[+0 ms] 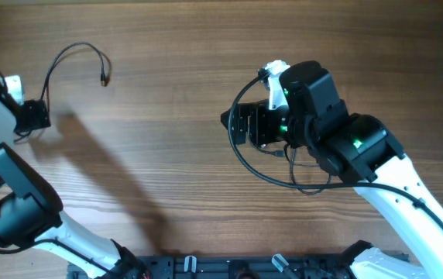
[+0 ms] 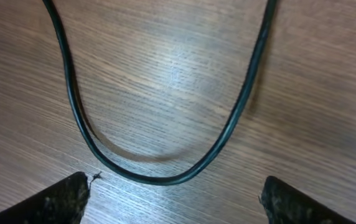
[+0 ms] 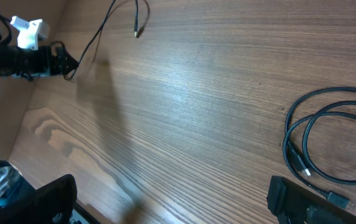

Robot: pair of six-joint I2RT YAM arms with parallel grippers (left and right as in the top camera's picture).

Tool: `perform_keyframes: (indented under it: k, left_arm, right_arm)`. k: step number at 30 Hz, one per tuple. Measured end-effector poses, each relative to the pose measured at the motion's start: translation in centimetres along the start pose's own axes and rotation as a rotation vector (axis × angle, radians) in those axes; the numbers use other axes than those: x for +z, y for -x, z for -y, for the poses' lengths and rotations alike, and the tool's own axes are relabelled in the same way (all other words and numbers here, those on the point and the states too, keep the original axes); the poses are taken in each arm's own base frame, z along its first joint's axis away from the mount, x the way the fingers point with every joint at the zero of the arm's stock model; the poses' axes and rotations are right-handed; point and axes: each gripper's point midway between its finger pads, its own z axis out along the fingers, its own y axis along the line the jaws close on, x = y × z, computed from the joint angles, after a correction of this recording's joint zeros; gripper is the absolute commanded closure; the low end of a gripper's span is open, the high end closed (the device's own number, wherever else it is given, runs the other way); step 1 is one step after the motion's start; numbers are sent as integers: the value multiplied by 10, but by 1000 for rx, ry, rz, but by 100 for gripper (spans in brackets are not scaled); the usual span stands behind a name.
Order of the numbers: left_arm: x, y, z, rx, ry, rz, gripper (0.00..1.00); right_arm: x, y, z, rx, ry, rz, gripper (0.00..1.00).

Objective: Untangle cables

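Right now the left gripper (image 2: pixel 175 190) is open wide and holds nothing. Right by its fingertips (image 2: pixel 66 196), the loose cable (image 2: pixel 159 180) arches partly up off the wooden table (image 2: pixel 165 81), bent like a letter U. The bottom of the U points at the gripper and sits in the gap between the 2 fingers. The 2 sides of the U run straight away from it. Farther out, seen from above, this cable curves over and ends in a small plug (image 1: pixel 103 77).

The right gripper (image 3: pixel 172 186) is open wide too, with only bare wood between its fingers. The coiled cable (image 3: pixel 289 130) lies close beside 1 finger (image 3: pixel 290 199), off to the side and not between the 2. It makes about 2 loops, 1 inside the other.

So each arm has its own cable close by. I think the left arm only needs to go down and pinch. The right arm would need to slide sideways first.

Between the 2 arms the table is bare and wide, so there is lots of room to pull a cable straight. The left gripper sits near what looks like the table's side edge, so there is less room that way.
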Motion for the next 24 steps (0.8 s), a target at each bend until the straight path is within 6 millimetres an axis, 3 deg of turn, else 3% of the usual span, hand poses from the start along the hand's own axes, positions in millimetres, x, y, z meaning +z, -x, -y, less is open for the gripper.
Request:
perform_keyframes:
  k: [3, 6, 7, 8, 9, 14, 19, 24]
  left_arm:
    - [14, -4, 2, 19, -45, -2, 14]
    - [25, 6, 4, 47, -54, 39, 20]
    - [26, 10, 4, 54, -53, 59, 26]
    - [27, 15, 5, 61, -54, 75, 43]
    - [28, 16, 5, 67, -54, 79, 51]
    - [48, 5, 17, 81, -96, 43, 55]
    - [52, 3, 26, 80, -145, 40, 96]
    - [49, 20, 31, 13, -163, 103, 96]
  right_arm:
    - [10, -3, 4, 7, -13, -25, 0]
    - [20, -5, 8, 13, -26, -50, 0]
    - [22, -6, 9, 14, -29, -54, 0]
    - [23, -6, 9, 15, -30, -58, 0]
    - [23, -6, 9, 15, -31, -58, 0]
    - [23, -5, 9, 26, -28, -52, 0]
    - [23, -5, 9, 39, -28, -51, 0]
    - [23, -5, 9, 44, -28, -51, 0]
